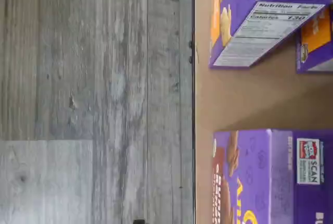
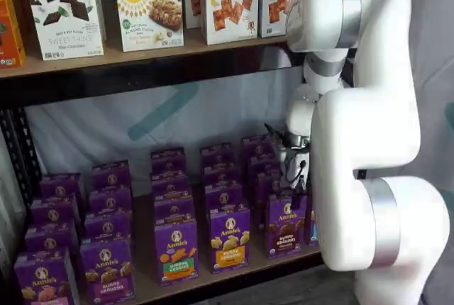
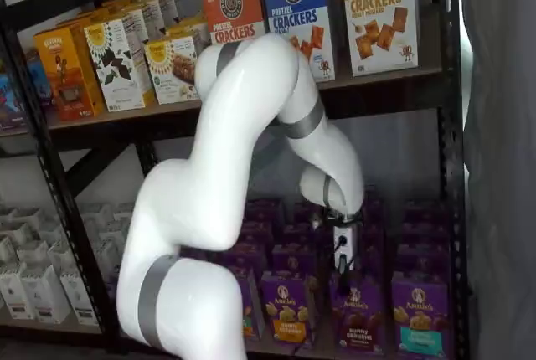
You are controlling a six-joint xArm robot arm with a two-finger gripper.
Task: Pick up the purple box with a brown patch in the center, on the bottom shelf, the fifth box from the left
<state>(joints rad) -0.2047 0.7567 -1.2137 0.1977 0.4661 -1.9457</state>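
Note:
The purple box (image 2: 286, 223) stands upright at the front of the bottom shelf (image 2: 147, 285), with brown cookies on its face. It also shows in a shelf view (image 3: 355, 313). My gripper (image 3: 342, 275) hangs straight down just above the box's top, and also shows in a shelf view (image 2: 299, 183). Its black fingers are dark against the box and show no clear gap, so I cannot tell their state. In the wrist view a purple carton with a brownish front patch (image 1: 260, 177) stands at the board's front edge (image 1: 244, 99).
A purple carton with a yellow band (image 2: 228, 238) stands left of the purple box, and one with a teal patch (image 3: 419, 313) stands right of it. More purple cartons fill the rows behind. Cracker boxes (image 2: 231, 0) stand on the higher board. Grey floor (image 1: 93, 99) lies below.

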